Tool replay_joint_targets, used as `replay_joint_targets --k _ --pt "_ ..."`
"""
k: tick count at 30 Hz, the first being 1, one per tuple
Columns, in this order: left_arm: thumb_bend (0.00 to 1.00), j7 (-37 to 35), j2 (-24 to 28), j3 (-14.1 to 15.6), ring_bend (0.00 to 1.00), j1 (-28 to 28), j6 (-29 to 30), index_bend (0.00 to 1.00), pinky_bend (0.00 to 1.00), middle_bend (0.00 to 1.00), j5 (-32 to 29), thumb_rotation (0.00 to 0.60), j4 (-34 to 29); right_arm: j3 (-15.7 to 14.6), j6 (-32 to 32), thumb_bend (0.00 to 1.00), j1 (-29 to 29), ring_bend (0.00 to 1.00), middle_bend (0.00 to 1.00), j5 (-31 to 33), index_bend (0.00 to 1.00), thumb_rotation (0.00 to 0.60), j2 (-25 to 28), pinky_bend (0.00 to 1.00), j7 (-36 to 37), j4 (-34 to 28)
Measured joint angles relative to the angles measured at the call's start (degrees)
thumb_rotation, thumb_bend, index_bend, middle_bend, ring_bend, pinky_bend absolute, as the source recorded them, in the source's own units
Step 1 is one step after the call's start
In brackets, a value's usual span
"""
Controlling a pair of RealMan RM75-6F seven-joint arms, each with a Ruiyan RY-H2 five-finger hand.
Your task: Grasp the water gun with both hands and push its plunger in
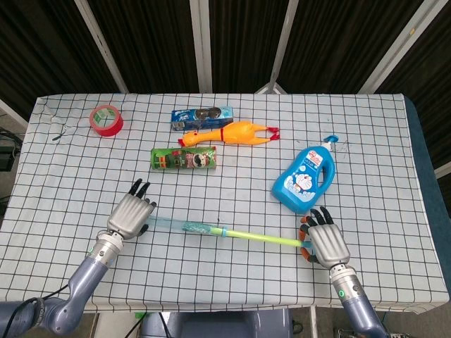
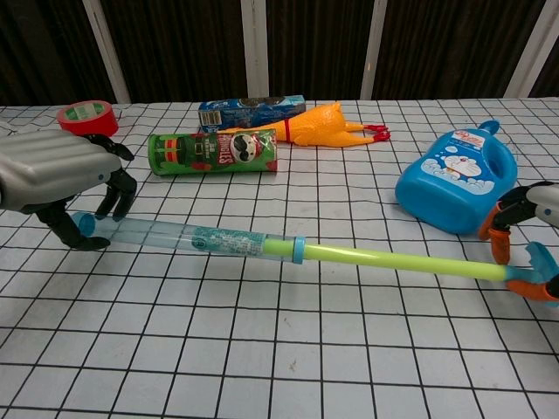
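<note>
The water gun lies across the near half of the checked table. Its clear blue barrel (image 1: 184, 226) (image 2: 179, 236) points left. The yellow-green plunger rod (image 1: 262, 239) (image 2: 402, 262) runs right to a blue handle (image 1: 304, 246) (image 2: 517, 281). My left hand (image 1: 132, 215) (image 2: 59, 170) grips the barrel's left end, fingers and thumb curled around it. My right hand (image 1: 325, 244) (image 2: 534, 203) holds the blue handle; in the chest view only its fingers show at the right edge. Part of the rod sits inside the barrel, behind the blue collar (image 2: 298, 250).
Behind the gun lie a green chips can (image 1: 184, 158), a yellow rubber chicken (image 1: 232, 134) and a blue biscuit pack (image 1: 202, 117). A red tape roll (image 1: 106, 120) sits far left. A blue detergent bottle (image 1: 304, 179) lies just beyond my right hand.
</note>
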Motion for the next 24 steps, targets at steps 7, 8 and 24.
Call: replay_joint_targets --k 7,8,24 --pt "0.45 1.8 -0.3 -0.1 0.08 -0.4 1.3 0.53 0.00 0.56 -0.6 0.600 -2.3 0.4 0.4 0.57 1.0 0.10 0.29 0.0 0.72 0.600 -0.5 0.00 -3.4 -2.9" --pt "0.45 2.0 -0.3 -0.1 0.08 -0.4 1.4 0.53 0.00 0.56 -0.6 0.600 -2.5 0.5 0.4 0.57 1.1 0.10 0.29 0.1 0.72 0.600 -0.5 0.00 -3.8 -3.3" --pt "0.45 4.6 -2.3 0.4 0.08 -0.8 3.3 0.54 0.00 0.56 -1.9 0.600 -4.6 1.0 1.9 0.57 3.1 0.10 0.29 1.7 0.72 0.600 -2.9 0.00 -11.3 -8.1"
